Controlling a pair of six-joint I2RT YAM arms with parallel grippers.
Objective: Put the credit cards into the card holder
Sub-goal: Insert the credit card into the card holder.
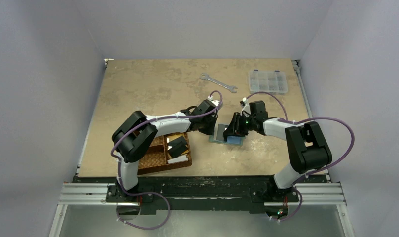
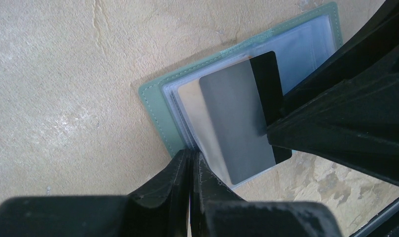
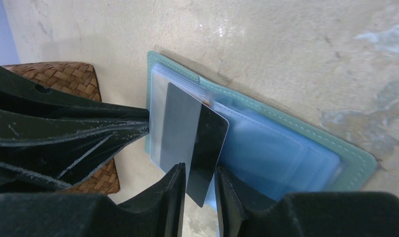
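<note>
Both grippers at the open card holder (image 1: pixel 218 138), one card partway over its pockets.

Tan table (image 1: pixel 153 89) under both tools; brown woven basket (image 1: pixel 155 160) to the left of the left gripper (image 2: pixel 191 157), close by its arm, with black and white cards (image 1: pixel 177 146) inside. Grey-green card holder lying open and flat beneath both sets of fingertips, blue-grey clear pockets facing up. Left gripper closed tight, pinching the near edge of a clear pocket leaf. Right gripper (image 3: pixel 199 172) partly open around a grey credit card (image 3: pixel 185 126) with a black stripe, edge-on between the fingers, far end tilted over the pockets just ahead of the left fingertips. Well beyond both grippers: wrench (image 1: pixel 218 82) and clear compartment box (image 1: pixel 268 81).
</note>
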